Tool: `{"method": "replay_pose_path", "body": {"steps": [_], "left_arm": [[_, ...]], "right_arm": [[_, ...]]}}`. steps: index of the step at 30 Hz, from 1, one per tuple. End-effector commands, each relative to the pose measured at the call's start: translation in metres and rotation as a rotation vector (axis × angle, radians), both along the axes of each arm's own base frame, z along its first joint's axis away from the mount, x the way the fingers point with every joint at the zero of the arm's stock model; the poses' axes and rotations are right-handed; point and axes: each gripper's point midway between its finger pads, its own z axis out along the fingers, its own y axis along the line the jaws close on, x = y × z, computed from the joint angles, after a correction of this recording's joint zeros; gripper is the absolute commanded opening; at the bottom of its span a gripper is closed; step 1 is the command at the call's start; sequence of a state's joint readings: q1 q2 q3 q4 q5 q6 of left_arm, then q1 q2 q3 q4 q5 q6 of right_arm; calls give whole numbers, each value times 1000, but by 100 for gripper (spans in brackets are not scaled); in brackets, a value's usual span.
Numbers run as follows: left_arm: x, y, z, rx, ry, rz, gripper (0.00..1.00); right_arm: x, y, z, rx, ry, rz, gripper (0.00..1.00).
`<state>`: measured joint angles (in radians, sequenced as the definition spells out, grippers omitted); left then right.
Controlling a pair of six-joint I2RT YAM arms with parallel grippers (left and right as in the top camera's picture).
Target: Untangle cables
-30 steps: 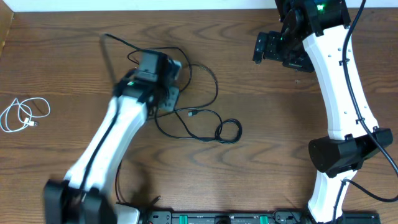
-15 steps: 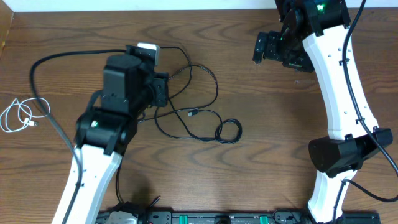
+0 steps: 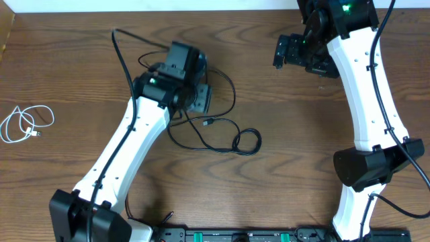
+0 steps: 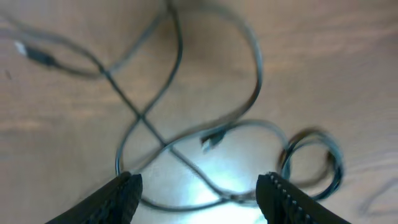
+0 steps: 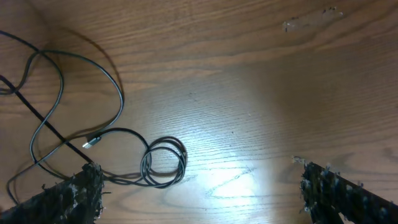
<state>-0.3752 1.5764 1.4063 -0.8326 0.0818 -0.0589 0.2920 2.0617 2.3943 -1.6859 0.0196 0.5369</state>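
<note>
Overhead, tangled black cables (image 3: 209, 123) lie on the tabletop beneath the open, empty left gripper (image 4: 199, 186), stretching diagonally toward a small coil (image 3: 259, 141). White cable (image 3: 23, 124) lies well apart. Right gripper (image 5: 199, 186) gapes empty.

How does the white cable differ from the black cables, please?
The white cable is short and coiled alone at far left; the black cables are long and cross each other near the centre. The open left gripper is above the black cables, none near the white cable. Both are thin, with small plug ends.
</note>
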Motion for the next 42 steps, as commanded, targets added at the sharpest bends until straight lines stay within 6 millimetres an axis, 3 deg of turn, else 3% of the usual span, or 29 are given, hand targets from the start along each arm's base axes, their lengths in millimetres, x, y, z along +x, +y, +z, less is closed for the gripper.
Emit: {"method": "replay_pose_path", "body": {"steps": [1, 11, 19, 30, 42], "left_arm": [[15, -9, 4, 1, -36, -13, 64], [22, -21, -88, 137, 138, -180, 70], [15, -37, -124, 202, 185, -338, 75], [22, -43, -155, 211, 202, -353, 76], [26, -45, -167, 208, 200, -349, 71]], "right_arm": [[-1, -1, 2, -11, -8, 9, 99], [-1, -1, 2, -12, -8, 9, 99], [-1, -1, 2, -12, -8, 9, 99], [-1, -1, 2, -12, -8, 9, 99], [-1, -1, 2, -12, -8, 9, 99]]}}
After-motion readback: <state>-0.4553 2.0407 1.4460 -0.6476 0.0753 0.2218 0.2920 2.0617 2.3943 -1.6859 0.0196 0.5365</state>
